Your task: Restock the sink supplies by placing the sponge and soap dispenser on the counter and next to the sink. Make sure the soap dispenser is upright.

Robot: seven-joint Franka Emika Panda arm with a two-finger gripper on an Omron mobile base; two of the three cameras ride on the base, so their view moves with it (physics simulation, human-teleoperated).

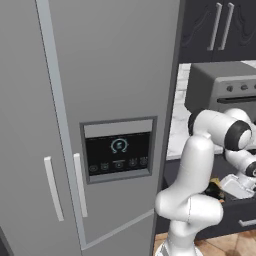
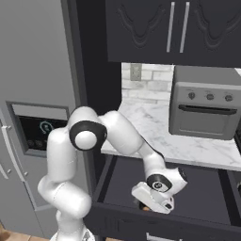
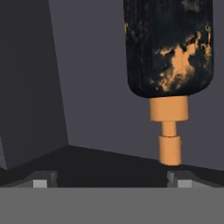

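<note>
The soap dispenser [image 3: 169, 48] has a dark body blotched with orange, plus an orange neck and pump. It is inside an open dark drawer [image 2: 136, 181], and its pump end points toward my hand. My gripper [image 3: 111, 183] is open and holds nothing. The pump tip sits just above the right fingertip [image 3: 179, 180], off to the right of the gap. In the right base view my gripper [image 2: 153, 201] reaches down into the drawer below the white marble counter [image 2: 155, 129]. The sponge and the sink are out of view.
A grey countertop oven [image 2: 204, 110] stands on the counter at the right. A tall grey fridge [image 1: 100, 125] with a dispenser panel rises close on the left. Dark upper cabinets [image 2: 174, 30] hang above. The drawer's left wall [image 3: 30, 87] stands close to my hand.
</note>
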